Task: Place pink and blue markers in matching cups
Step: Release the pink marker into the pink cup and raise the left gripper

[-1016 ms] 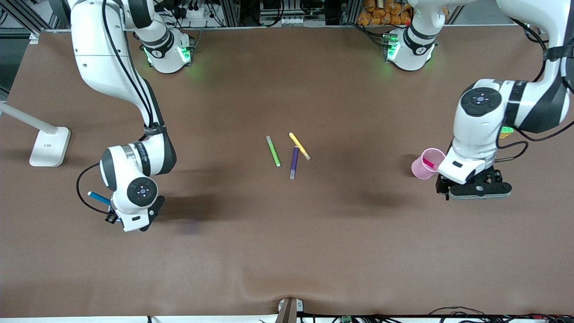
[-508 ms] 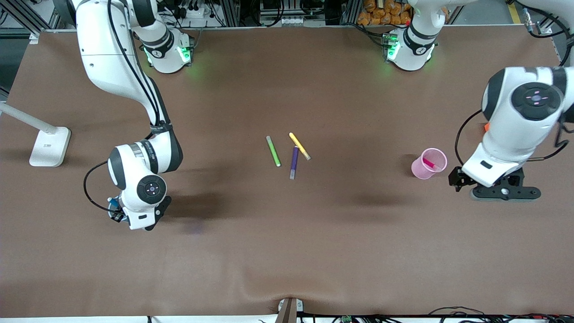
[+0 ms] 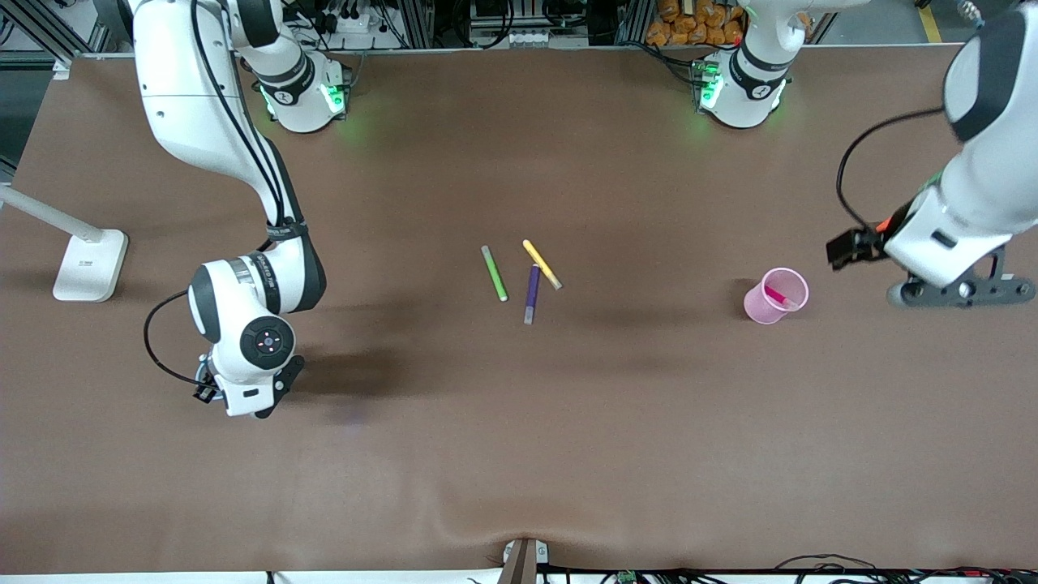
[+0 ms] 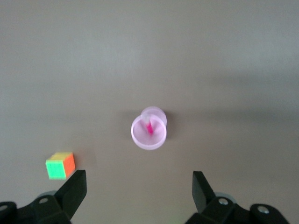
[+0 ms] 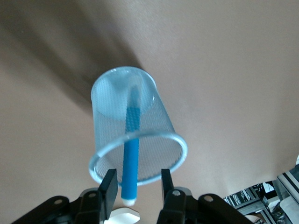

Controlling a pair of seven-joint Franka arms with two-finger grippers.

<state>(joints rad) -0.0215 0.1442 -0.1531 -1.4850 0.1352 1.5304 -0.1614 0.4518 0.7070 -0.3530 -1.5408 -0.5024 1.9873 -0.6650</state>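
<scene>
Now that the right gripper (image 5: 136, 186) has loosened — fingers narrowly parted — stands in the blue cup (image 5: 135, 140): blue marker (image 5: 131, 158). Over the table's left-arm end, lifted away, wide open: left gripper (image 4: 139, 191). In the pink cup (image 3: 776, 295) — pink marker (image 3: 776, 296); both look placed.

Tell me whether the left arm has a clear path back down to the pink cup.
Probably yes: the left gripper hangs open above the pink cup, nothing between them; only a colored cube sits off to one side.

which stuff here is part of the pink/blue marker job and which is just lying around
Part of the job:
- pink marker, in the pink cup
- blue marker, in the blue cup

Lying about:
- green marker
- yellow marker
- purple marker
- colour cube
- white lamp base
</scene>
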